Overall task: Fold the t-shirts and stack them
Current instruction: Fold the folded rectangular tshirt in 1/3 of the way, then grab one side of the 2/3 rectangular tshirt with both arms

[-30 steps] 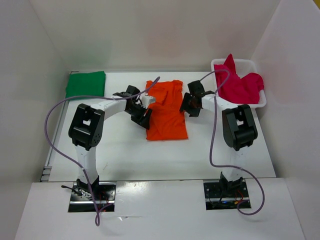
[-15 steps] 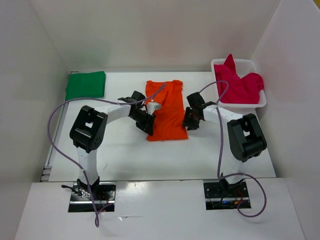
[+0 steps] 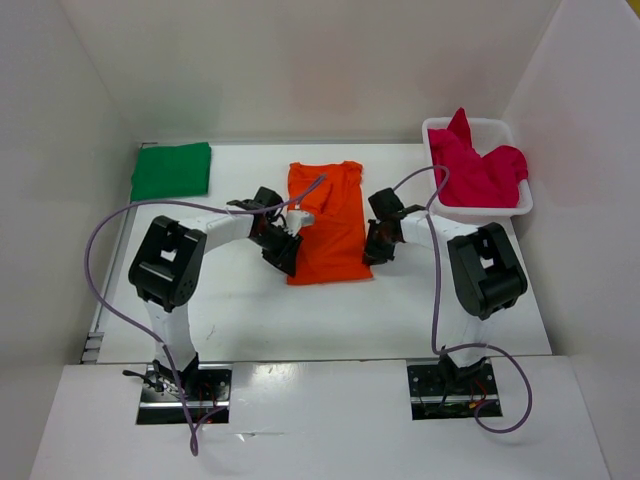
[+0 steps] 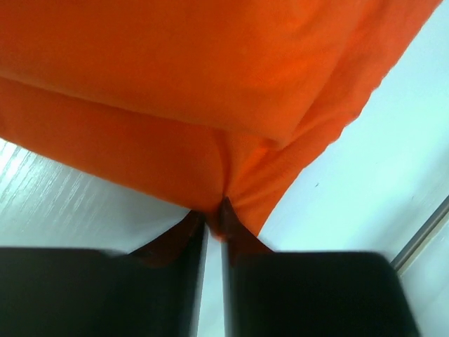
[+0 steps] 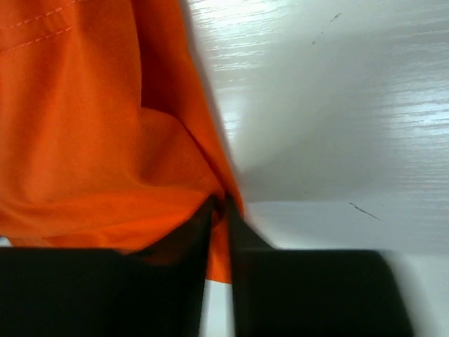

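Midway across the white table (image 3: 250, 310), the plain orange cloth t-shirt (image 3: 330, 215) lies flat as a narrow folded oblong. Its long axis runs from my near side toward the far wall. Which end is the neck I cannot tell.

My left gripper (image 3: 285, 250) sits at the near left edge of the shirt. In the left wrist view its jaws are pressed almost together on a pinch of the orange cloth (image 4: 231, 140), which puckers up between them. My right gripper (image 3: 373, 248) sits at the near right edge and nips a fold of the same shirt (image 5: 105, 140) between jaws drawn nearly closed.

Well apart, a folded green cloth t-shirt (image 3: 172, 168) lies flat at the far left corner. At the far right, a crumpled magenta-red cloth t-shirt (image 3: 480, 170) is heaped in a white plastic basket (image 3: 500, 124).
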Motion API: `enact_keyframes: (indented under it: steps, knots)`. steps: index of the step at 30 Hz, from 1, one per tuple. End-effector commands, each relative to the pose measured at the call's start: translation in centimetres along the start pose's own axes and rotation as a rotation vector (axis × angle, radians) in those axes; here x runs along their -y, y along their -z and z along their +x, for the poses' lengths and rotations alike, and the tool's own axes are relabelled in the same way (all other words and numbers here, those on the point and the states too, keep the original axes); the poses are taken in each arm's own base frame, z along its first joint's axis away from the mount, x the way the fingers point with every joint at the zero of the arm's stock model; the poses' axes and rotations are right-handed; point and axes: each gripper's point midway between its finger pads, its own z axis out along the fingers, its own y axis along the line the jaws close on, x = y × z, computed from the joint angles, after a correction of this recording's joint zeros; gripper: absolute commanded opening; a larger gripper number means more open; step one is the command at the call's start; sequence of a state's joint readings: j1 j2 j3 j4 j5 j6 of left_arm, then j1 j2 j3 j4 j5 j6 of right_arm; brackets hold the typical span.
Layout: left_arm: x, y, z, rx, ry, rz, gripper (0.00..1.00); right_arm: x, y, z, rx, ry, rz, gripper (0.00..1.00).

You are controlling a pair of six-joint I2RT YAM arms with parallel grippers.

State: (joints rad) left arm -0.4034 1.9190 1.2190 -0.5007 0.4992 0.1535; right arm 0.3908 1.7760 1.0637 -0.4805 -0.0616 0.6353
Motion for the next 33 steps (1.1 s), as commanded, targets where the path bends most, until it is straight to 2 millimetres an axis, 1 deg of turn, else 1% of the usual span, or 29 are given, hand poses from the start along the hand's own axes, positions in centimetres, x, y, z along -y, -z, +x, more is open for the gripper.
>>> enact_keyframes:
  steps: [1,2,3,4,5,6,7,8,9,10,11,12,13,14,15,17,18,20,21,22,25,26,27,28,29,30,31,32,33]
  knots:
    - [-0.2,1.0,2.9,-0.092,0.006,-0.015,0.42,-0.1,0.5,0.1,0.004,0.041,-0.015,0.27]
    - [0.2,1.4,2.6,-0.086,0.005,-0.004,0.53,-0.5,1.0,-0.1,0.012,0.042,-0.033,0.49]
    - [0.5,1.5,2.8,-0.094,-0.001,0.008,0.58,-0.3,1.3,0.2,0.01,0.042,-0.031,0.55]
    - [0.7,2.2,2.4,-0.087,-0.021,0.007,0.61,-0.2,1.8,0.2,0.01,0.051,-0.031,0.58]
    - [0.6,2.7,2.4,-0.081,-0.024,0.003,0.62,0.0,2.6,0.6,0.016,0.052,-0.036,0.6]
    - [0.1,3.3,2.2,-0.07,-0.036,-0.018,0.64,0.2,3.0,0.9,0.016,0.052,-0.036,0.6]
    - [0.3,4.3,1.7,-0.052,-0.079,-0.039,0.64,0.4,3.3,1.2,0.012,0.052,-0.033,0.61]
    - [0.4,4.6,2.1,-0.051,-0.097,-0.039,0.65,0.9,3.6,1.8,0.006,0.051,-0.028,0.61]
    - [0.6,5.1,2.2,-0.042,-0.12,-0.052,0.68,0.8,3.5,2.5,-0.019,0.04,-0.042,0.61]
    - [0.6,4.8,3.1,-0.062,-0.108,-0.045,0.69,0.9,3.4,3.1,-0.039,0.026,-0.046,0.61]
    - [0.6,4.8,3.1,-0.062,-0.108,-0.045,0.69,0.8,3.2,3.3,-0.043,0.027,-0.056,0.61]
    - [1.2,4.0,3.4,-0.079,-0.109,-0.012,0.7,1.1,3.1,3.7,-0.054,0.01,-0.048,0.61]
    - [2.1,3.5,3.5,-0.082,-0.101,0.033,0.71,1.1,2.7,3.7,-0.057,-0.001,-0.046,0.61]
    - [2.4,3.1,3.7,-0.087,-0.073,0.053,0.72,1.4,2.6,4.0,-0.064,-0.002,-0.04,0.61]
    - [2.5,2.3,3.4,-0.079,-0.073,0.067,0.72,1.2,2.3,4.2,-0.076,-0.003,-0.048,0.6]
    - [2.3,1.7,3.2,-0.072,-0.053,0.073,0.72,1.2,2.1,4.4,-0.09,-0.004,-0.048,0.6]
    - [2.5,1.1,2.8,-0.067,-0.053,0.084,0.72,1.2,1.9,4.7,-0.106,-0.005,-0.051,0.58]
    - [2.5,0.9,2.3,-0.055,-0.049,0.093,0.72,1.3,1.7,4.9,-0.113,-0.006,-0.046,0.57]
    - [2.6,0.4,2.3,-0.06,-0.055,0.097,0.72,1.5,1.6,5.3,-0.129,-0.008,-0.048,0.57]
    - [2.6,0.5,1.9,-0.053,-0.06,0.095,0.72,1.3,1.8,5.2,-0.122,-0.007,-0.054,0.56]
    - [2.2,1.5,1.3,-0.023,-0.12,0.048,0.72,1.3,2.1,5.3,-0.122,-0.016,-0.054,0.56]
    - [1.4,2.8,1.0,0.012,-0.204,-0.037,0.72,1.3,2.4,5.3,-0.121,-0.016,-0.055,0.56]
    - [0.8,3.7,0.8,0.031,-0.26,-0.092,0.72,1.3,2.6,5.0,-0.105,-0.014,-0.054,0.56]
    - [0.5,4.5,0.6,0.04,-0.334,-0.148,0.71,1.4,2.7,5.2,-0.112,-0.015,-0.048,0.56]
    - [-0.4,6.0,0.7,0.021,-0.458,-0.253,0.71,1.4,2.7,5.2,-0.112,-0.015,-0.048,0.56]
    - [-1.2,6.6,0.5,0.017,-0.503,-0.308,0.69,1.2,2.8,4.9,-0.105,-0.014,-0.054,0.56]
    - [-1.4,7.5,-0.2,0.035,-0.569,-0.362,0.69,1.3,2.6,5.0,-0.112,-0.015,-0.048,0.56]
    - [-2.2,8.2,-0.5,0.018,-0.637,-0.436,0.69,1.3,2.6,5.0,-0.112,-0.006,-0.049,0.56]
    - [-2.8,8.2,0.3,-0.029,-0.765,-0.47,0.69,1.4,2.3,5.3,-0.127,-0.008,-0.048,0.56]
